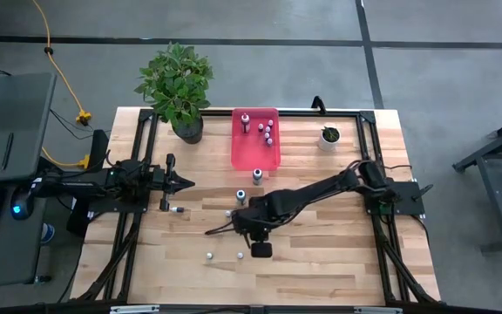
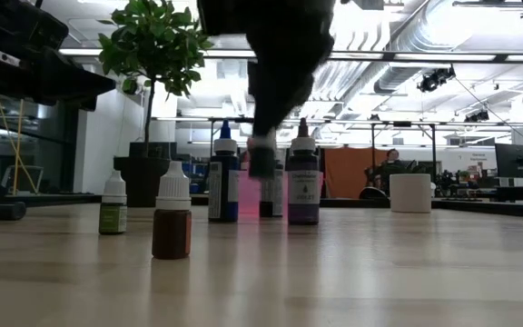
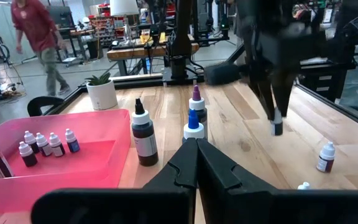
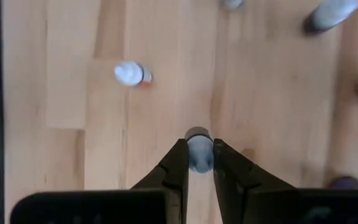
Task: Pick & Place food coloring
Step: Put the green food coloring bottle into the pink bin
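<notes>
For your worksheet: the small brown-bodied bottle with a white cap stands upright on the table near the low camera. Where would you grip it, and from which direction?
Grip the brown bottle across its white cap or just below, coming straight down from above. It stands upright with bare table around it, so a top approach looks clear.

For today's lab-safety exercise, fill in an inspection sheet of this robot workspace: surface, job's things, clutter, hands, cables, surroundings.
Surface: wooden table inside a black frame.
Job's things: pink tray holds several small bottles; other bottles stand loose on the wood.
Clutter: large potted plant and small white pot at the far edge.
Hands: right hand closed on a white-capped bottle at mid-table; left hand shut, empty, at the left.
Cables: yellow cable on the floor, left.
Surroundings: person walking in the room beyond the table.
</notes>
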